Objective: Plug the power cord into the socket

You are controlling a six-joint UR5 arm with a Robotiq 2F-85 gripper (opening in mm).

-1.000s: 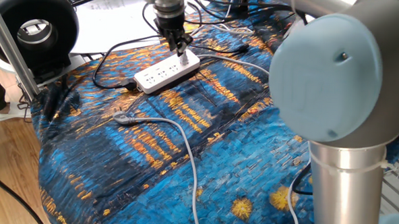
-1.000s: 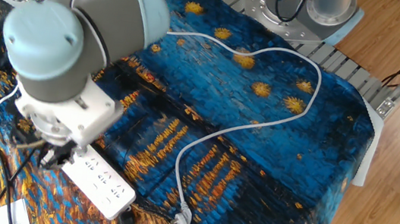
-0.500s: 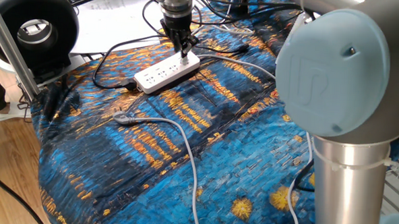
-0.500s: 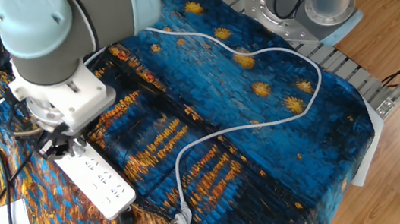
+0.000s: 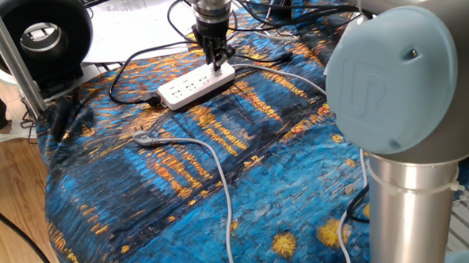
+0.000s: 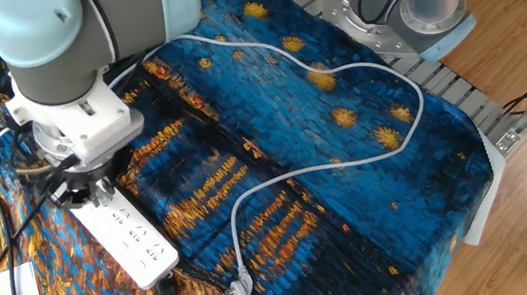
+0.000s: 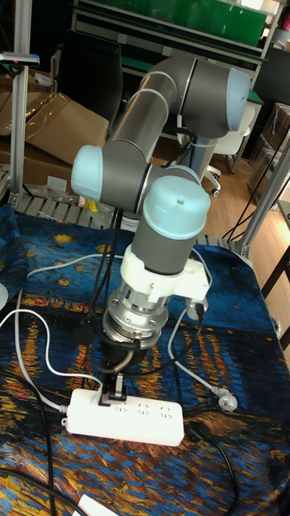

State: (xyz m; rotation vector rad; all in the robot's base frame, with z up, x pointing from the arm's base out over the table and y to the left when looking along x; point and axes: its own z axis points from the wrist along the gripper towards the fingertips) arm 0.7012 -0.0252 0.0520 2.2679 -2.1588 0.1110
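The socket (image 5: 190, 87) is a long white power strip lying on the blue painted cloth, also seen in the other fixed view (image 6: 131, 242) and the tall view (image 7: 137, 415). My gripper (image 5: 214, 61) points straight down onto the strip's end outlet, farthest from its black lead (image 5: 126, 63). Its black fingers (image 7: 113, 379) are partly open right at the strip's top face. The power cord (image 7: 28, 343), thin and white, loops over the cloth to that end of the strip. Its plug is hidden between the fingers.
A thicker grey cable (image 5: 213, 162) with a loose metallic end (image 5: 144, 139) snakes across the cloth in front of the strip. A black round device (image 5: 40, 32) and papers (image 5: 136, 20) lie behind. The arm's base column (image 5: 405, 218) stands at the right.
The gripper has shifted slightly toward the strip's end and come down closer to the outlet. The strip and the grey cable have not moved.
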